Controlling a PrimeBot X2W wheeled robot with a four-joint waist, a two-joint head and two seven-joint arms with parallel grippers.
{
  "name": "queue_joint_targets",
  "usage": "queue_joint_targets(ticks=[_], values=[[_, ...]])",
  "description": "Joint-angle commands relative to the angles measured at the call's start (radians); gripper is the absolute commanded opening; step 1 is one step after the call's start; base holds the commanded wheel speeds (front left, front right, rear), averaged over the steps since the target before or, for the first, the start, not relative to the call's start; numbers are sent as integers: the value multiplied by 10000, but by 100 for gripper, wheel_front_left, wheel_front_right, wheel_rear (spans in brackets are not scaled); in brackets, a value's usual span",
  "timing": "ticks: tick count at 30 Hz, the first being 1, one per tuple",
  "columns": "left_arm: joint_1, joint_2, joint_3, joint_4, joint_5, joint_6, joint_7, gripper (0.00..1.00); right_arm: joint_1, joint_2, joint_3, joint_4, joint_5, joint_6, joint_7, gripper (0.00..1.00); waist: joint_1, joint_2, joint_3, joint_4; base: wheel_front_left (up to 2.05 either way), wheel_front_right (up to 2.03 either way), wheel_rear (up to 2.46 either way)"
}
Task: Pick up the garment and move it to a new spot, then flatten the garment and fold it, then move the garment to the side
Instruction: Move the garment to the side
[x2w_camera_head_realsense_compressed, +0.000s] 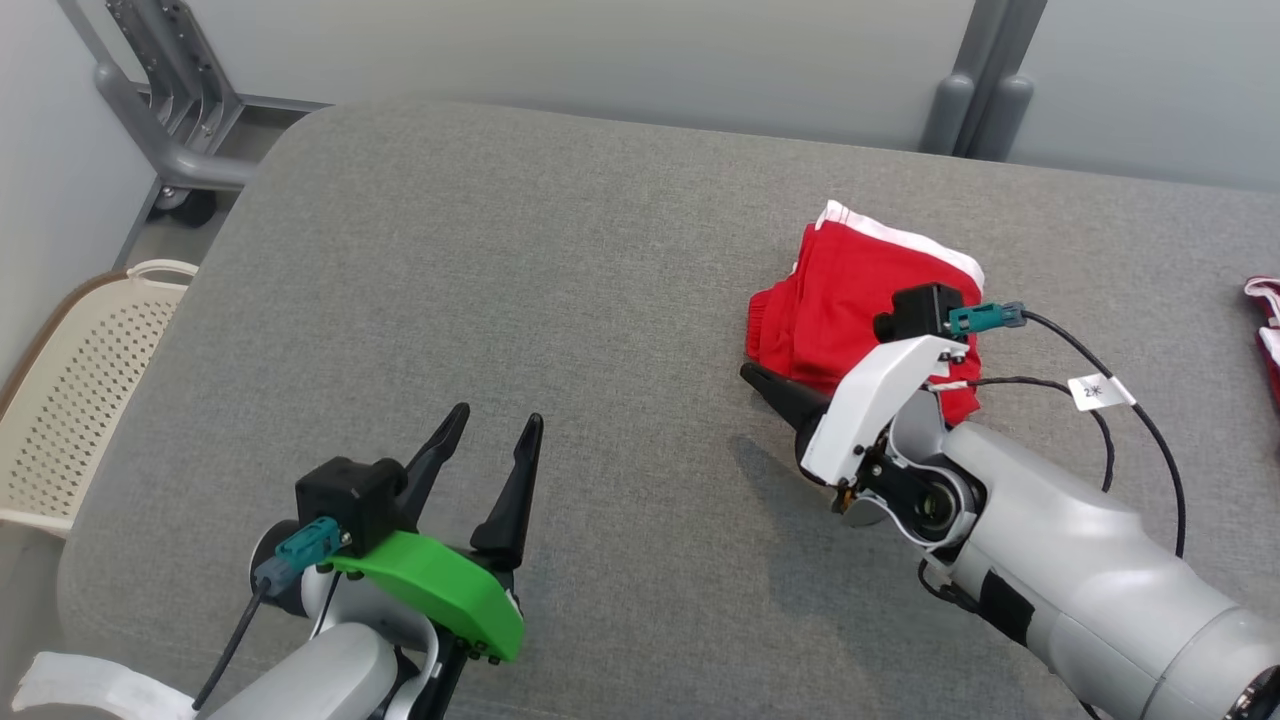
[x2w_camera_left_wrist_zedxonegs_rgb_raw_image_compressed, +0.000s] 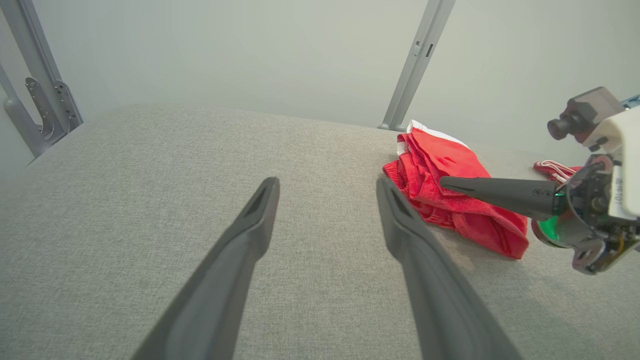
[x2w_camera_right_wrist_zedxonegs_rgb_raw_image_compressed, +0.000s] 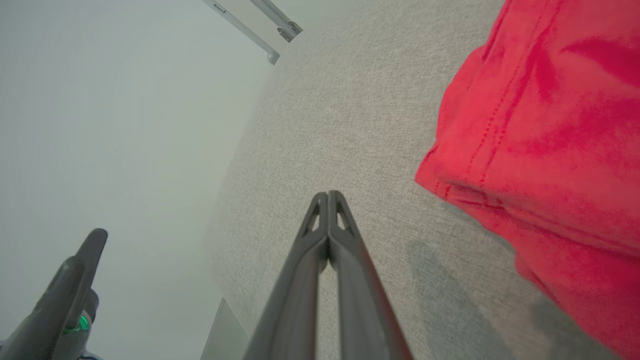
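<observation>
Your red garment (x2w_camera_head_realsense_compressed: 850, 290) lies folded on the grey table (x2w_camera_head_realsense_compressed: 560, 300) at two o'clock. Your right gripper (x2w_camera_head_realsense_compressed: 752, 375) is pressed together, empty, just beside it; your left gripper (x2w_camera_head_realsense_compressed: 498, 418), at seven o'clock, stands spread, empty.

The left gripper (x2w_camera_head_realsense_compressed: 497, 415) has two long, tapering dark fingers (x2w_camera_head_realsense_compressed: 512, 485) with slotted tips; behind them sits a bright green cover (x2w_camera_head_realsense_compressed: 440, 590). The right gripper (x2w_camera_head_realsense_compressed: 750, 372) has a white cover (x2w_camera_head_realsense_compressed: 880, 400) behind its fingers. Each carries a black camera block (x2w_camera_head_realsense_compressed: 350, 495) with a teal plug (x2w_camera_head_realsense_compressed: 305, 545); black cables (x2w_camera_head_realsense_compressed: 1150, 420), one with a white tag (x2w_camera_head_realsense_compressed: 1100, 390), trail along pale grey forearms (x2w_camera_head_realsense_compressed: 1080, 570).
</observation>
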Motion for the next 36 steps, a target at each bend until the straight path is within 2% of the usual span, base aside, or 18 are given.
queue_joint_targets(ticks=[1,5,6,7,8,9,18,24,31,36], values=[[173,74,24,-47,-94,61,18,100,46,-190,-10,-118,-81,4,-89,0,0,0,-116,-138,0,0,0],[246,121,31,-95,-100,103,15,100,86,-616,-40,-174,-170,4,-274,0,0,0,-250,-375,0,0,0],[261,122,27,-105,-103,114,15,100,75,-709,-42,-123,-210,4,-325,28,0,0,-274,-428,0,0,0],[268,119,19,-114,-105,121,20,100,53,-793,-56,-79,-249,4,-384,49,0,0,-294,-473,0,0,0],[270,113,17,-119,-110,120,20,100,45,-843,-94,-71,-215,4,-428,88,0,0,-312,-514,0,0,0],[273,106,13,-125,-115,129,21,100,34,-921,-129,-54,-211,4,-504,100,0,0,-324,-544,0,0,0],[440,145,40,-157,-162,196,-7,100,105,-1667,-204,-10,-601,4,-1242,100,0,0,-455,-770,0,0,0],[483,138,67,-202,-141,219,-28,100,180,-1834,-267,274,-690,4,-1461,100,0,0,-435,-904,0,0,0],[399,192,37,-232,-72,159,-9,100,53,-1949,-412,855,-570,2,-1367,100,0,0,-296,-927,0,0,0],[334,231,63,-264,-61,173,2,100,-255,-1918,-387,1482,-416,4,-674,100,0,0,-141,-885,0,0,0]])
